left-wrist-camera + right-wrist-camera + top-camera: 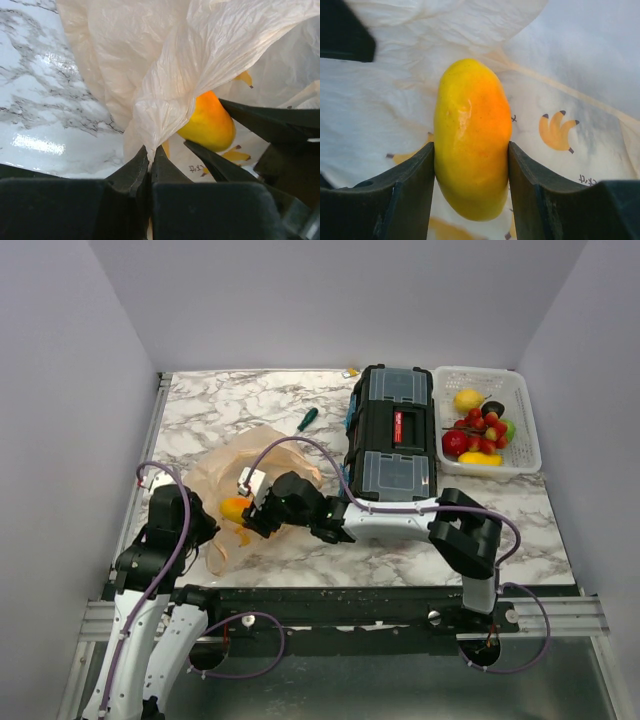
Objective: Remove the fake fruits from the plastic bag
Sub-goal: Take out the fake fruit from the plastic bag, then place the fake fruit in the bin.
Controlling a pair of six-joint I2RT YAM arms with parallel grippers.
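The peach plastic bag (240,465) lies crumpled at the table's left. My left gripper (150,152) is shut on a pinched fold of the bag (165,75) at its near edge. My right gripper (471,150) reaches into the bag mouth and is shut on an orange-yellow fake fruit (472,140), both fingers pressed against its sides. That fruit (235,508) shows at the bag's opening in the top view, and in the left wrist view the fruit (210,122) sits under the bag's lifted film. Other fake fruits (480,430) lie in the white basket (525,445).
A black toolbox (392,435) stands between the bag and the basket at the back right. A green-handled screwdriver (305,419) lies behind the bag. Grey walls close in the table on the left, back and right.
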